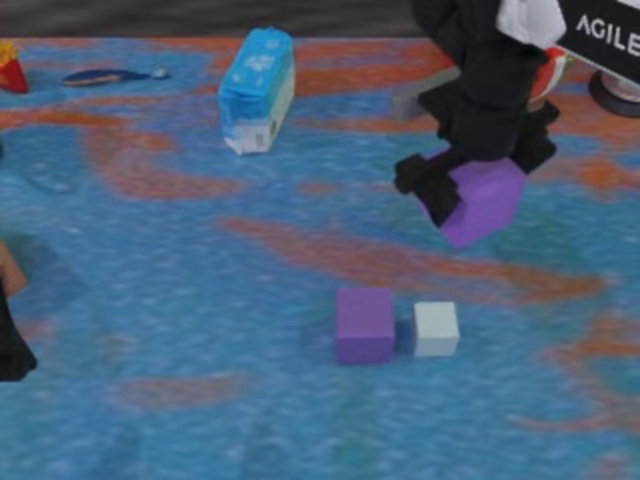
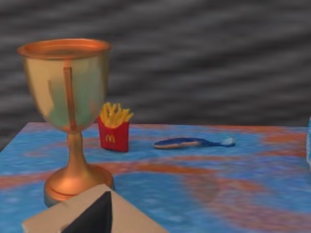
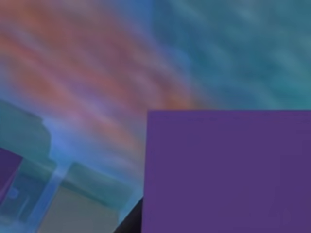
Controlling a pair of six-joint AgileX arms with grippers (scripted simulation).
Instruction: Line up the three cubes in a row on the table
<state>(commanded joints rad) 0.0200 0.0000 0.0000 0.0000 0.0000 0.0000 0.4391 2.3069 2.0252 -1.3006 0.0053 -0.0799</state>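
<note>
Right pincer (image 1: 470,190) grips large purple cube (image 1: 487,203) above table (image 1: 200,330)

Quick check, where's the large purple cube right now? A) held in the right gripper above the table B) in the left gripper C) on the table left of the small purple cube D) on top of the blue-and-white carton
A: the right gripper is shut on the large purple cube, tilted and off the table; the smaller purple cube and white cube sit side by side below.

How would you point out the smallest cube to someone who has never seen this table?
Start at the blue-and-white carton at the table's far side, then come toward the near edge, right of centre, where two cubes sit side by side. The smallest cube is the right one, pale grey-white, beside the smaller purple cube.
</note>
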